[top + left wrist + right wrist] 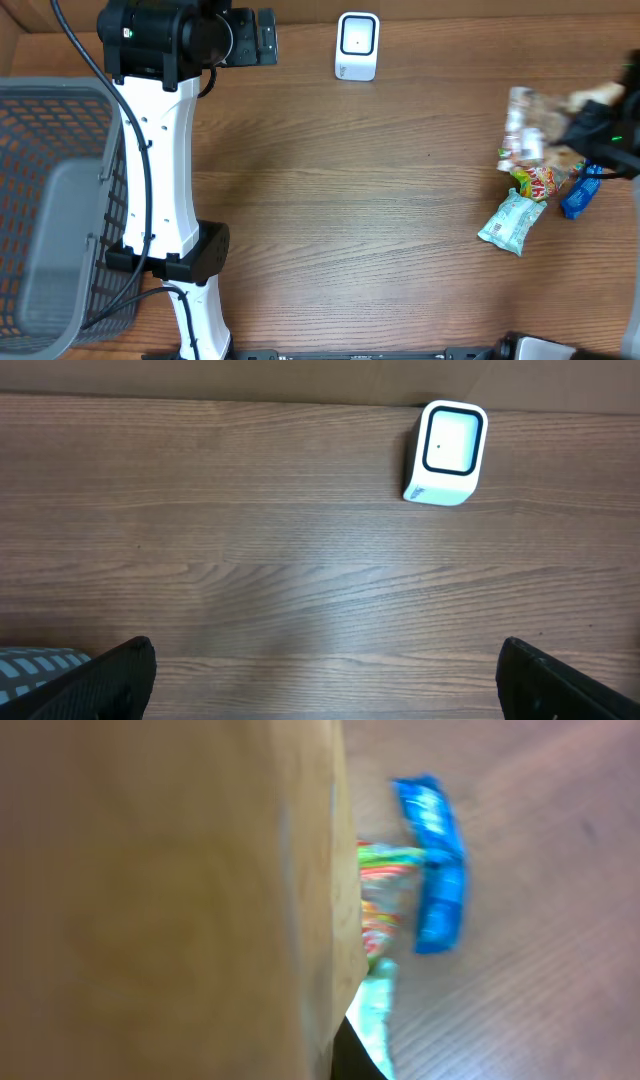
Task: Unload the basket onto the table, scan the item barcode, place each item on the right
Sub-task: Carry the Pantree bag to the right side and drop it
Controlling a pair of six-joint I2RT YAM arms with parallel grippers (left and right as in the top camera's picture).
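My right gripper (592, 122) at the table's right edge is shut on a tan and clear snack packet (528, 122), held well above the table and blurred. In the right wrist view that packet (170, 890) fills the left half, and one dark finger (356, 1058) shows beside it. The white barcode scanner (357, 45) stands at the back centre, window up; it also shows in the left wrist view (446, 452). My left gripper (262, 37) hovers left of the scanner, open (330, 690), with bare wood between its fingers.
Three more packets lie under the held one: red-yellow (537, 182), pale green (512, 222) and blue (580, 195). The blue packet (435, 865) and the striped packet (380, 900) show in the right wrist view. A grey mesh basket (50, 200) fills the left side.
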